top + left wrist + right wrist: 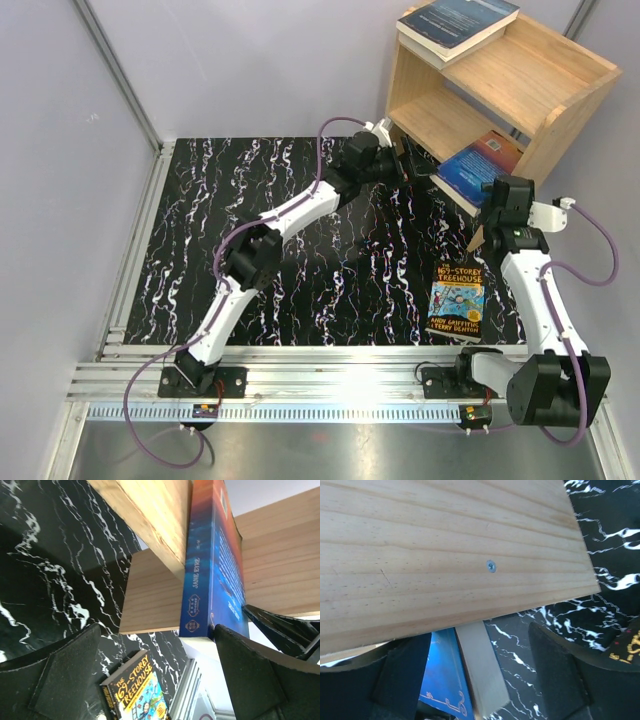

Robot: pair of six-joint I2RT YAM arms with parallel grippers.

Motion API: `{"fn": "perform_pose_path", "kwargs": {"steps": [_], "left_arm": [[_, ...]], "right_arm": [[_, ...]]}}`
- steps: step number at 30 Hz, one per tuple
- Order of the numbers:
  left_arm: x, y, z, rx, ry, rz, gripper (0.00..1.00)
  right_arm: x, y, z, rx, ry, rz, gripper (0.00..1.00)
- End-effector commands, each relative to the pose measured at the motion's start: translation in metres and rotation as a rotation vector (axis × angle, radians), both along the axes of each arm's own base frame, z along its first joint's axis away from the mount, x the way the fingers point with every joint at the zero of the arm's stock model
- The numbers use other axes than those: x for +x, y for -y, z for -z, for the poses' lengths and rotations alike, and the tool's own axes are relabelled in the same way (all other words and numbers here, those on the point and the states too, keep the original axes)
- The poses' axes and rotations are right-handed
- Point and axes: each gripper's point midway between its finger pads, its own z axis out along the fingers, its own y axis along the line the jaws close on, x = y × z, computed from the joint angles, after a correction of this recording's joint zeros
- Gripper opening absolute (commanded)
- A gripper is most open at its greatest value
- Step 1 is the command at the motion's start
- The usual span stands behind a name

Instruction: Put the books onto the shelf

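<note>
Top external view makes the next bit pretty obvious: the only book not on the shelf (560,75) is the Treehouse book (457,298). It's lying flat and cover-up on the table (250,200), behind the right gripper (480,650) and back toward that arm's own base. Its long axis runs roughly along the line of the right arm's reach. The left gripper (157,630) is well apart from it, up at the mouth of the lower tier, so the right arm looks like the nearer one for the pickup. Both grippers are spread wide and neither is pinching anything. The right one has the shelf's side panel right in front of it, with the blue book (482,163) just ahead and off to its left. As for what's in the shelf: the dark blue-grey book (460,22) lies flat on the top tier, poking past an edge, and the blue book lies flat on the lower tier with its end hanging over the front. Best guess, the right gripper needs to back away from the shelf and come down toward its base.
</note>
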Motion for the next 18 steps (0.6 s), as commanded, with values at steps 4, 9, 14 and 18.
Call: {"fn": "perform_pose_path", "kwargs": {"steps": [4, 9, 14, 18], "left_arm": [[-0.009, 0.010, -0.033, -0.040, 0.071, 0.011, 0.99], [-0.011, 0.013, -0.042, -0.054, 0.078, 0.007, 0.99], [-0.012, 0.008, -0.050, -0.047, 0.080, -0.007, 0.99], [-0.023, -0.019, -0.056, -0.013, 0.124, -0.073, 0.99]], "right_arm": [[-0.025, 0.015, -0.028, -0.078, 0.032, 0.029, 0.92], [-0.044, 0.009, -0.055, -0.125, 0.089, -0.033, 1.00], [-0.061, -0.007, -0.090, -0.185, 0.160, -0.154, 1.00], [-0.088, -0.005, -0.113, -0.276, 0.172, -0.170, 1.00]]}}
